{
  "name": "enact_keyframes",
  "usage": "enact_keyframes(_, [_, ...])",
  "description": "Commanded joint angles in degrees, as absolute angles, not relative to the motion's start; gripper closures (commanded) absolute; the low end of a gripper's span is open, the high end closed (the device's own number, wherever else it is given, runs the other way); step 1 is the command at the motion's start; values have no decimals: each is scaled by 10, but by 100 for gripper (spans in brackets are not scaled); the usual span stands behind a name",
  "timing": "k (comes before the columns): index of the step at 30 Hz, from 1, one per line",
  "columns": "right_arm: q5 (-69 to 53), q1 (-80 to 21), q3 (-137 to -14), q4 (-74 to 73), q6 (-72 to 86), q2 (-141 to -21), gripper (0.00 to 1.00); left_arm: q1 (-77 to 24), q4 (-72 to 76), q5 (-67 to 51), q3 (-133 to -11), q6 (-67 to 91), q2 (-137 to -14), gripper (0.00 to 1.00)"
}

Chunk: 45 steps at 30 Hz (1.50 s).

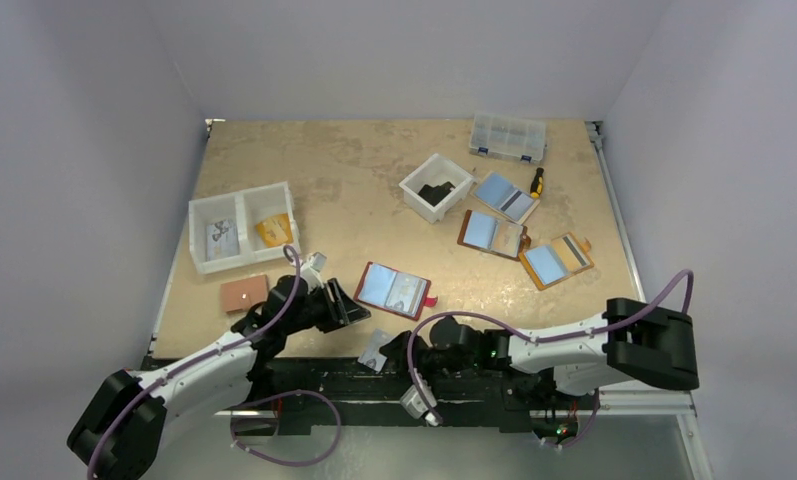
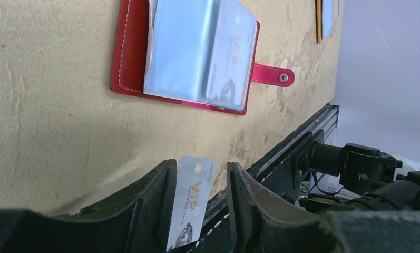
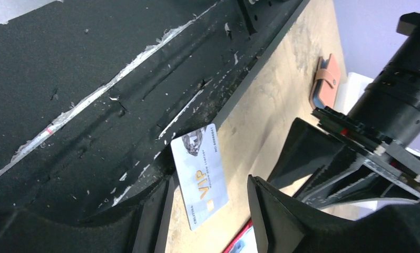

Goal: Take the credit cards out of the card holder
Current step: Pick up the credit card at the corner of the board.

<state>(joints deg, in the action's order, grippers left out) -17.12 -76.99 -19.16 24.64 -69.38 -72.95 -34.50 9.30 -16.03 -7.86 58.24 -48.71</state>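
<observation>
Credit cards (image 2: 231,58) show in the sleeves of the red card holder (image 1: 394,290), lying open flat just right of the left gripper (image 2: 201,166), its jaws apart on nothing, while one loose silver card (image 1: 377,350) straddles the table (image 1: 374,180) edge, seemingly so the open-jawed right gripper (image 3: 208,182) can pinch it.

Counting one dark red card holder (image 1: 394,290), four other holders (image 1: 492,233), two white bins (image 1: 242,222), one clear organizer (image 1: 507,137), one loose VIP card (image 1: 376,350), two robot arms (image 1: 224,350).
</observation>
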Motion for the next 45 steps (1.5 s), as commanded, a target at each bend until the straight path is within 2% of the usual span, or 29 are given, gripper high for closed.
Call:
enact_keyframes(1, [-174, -774, -190, 302, -690, -754, 40, -342, 107, -159, -69, 600, -468, 58])
enact_keyframes(26, [-144, -773, -231, 371, -713, -897, 50, -342, 128, -168, -53, 614, -460, 59])
enact_keyframes(30, [-135, -773, -234, 381, -712, -915, 54, -342, 128, -168, -51, 615, -457, 59])
enact_keyframes(37, [-131, -773, -229, 404, -706, -923, 69, -342, 128, -168, -48, 616, -453, 59])
enact_keyframes(45, [-117, -774, -240, 374, -642, -866, 90, -342, 137, -171, -53, 615, -465, 59])
